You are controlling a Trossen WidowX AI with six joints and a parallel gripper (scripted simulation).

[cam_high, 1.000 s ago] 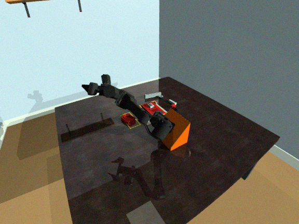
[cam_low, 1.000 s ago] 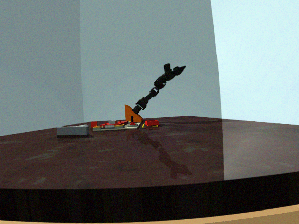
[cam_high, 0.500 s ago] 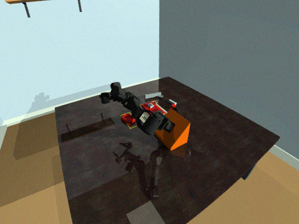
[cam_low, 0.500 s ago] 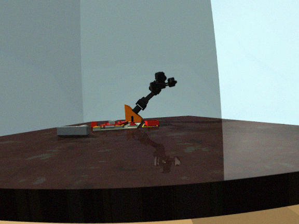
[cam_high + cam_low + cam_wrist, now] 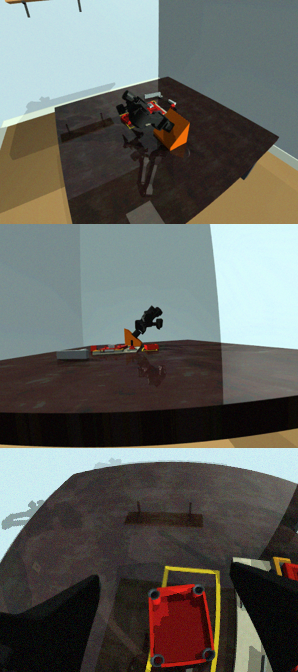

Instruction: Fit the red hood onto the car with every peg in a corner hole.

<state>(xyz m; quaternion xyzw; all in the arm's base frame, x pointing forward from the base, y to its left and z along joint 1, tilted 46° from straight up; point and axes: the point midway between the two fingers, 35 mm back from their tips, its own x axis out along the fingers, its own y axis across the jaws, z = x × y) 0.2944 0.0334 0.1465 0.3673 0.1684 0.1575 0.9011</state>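
Observation:
The red hood [image 5: 125, 119] [image 5: 151, 346] [image 5: 181, 623] lies on the table, partly inside a yellow outline [image 5: 218, 598]. In the wrist view it is a red box shape with a dark ring at each corner, turned slightly to the outline. My gripper [image 5: 165, 570] is open and empty. Its fingertips stand wide apart in the wrist view, well above the hood. The red chassis [image 5: 158, 108] [image 5: 111, 348] sits in its pale jig beside the hood, with a grey engine block [image 5: 150, 105] on it. The arm hides part of the chassis in the top view, and the pegs cannot be made out.
An orange wedge [image 5: 179, 132] [image 5: 129, 338] stands beside the jig, at the arm's lower part. A long grey block [image 5: 152, 95] [image 5: 72, 354] lies beyond the chassis. A small red piece with a grey top [image 5: 172, 102] lies near it. A wall shelf [image 5: 18, 1] hangs high up.

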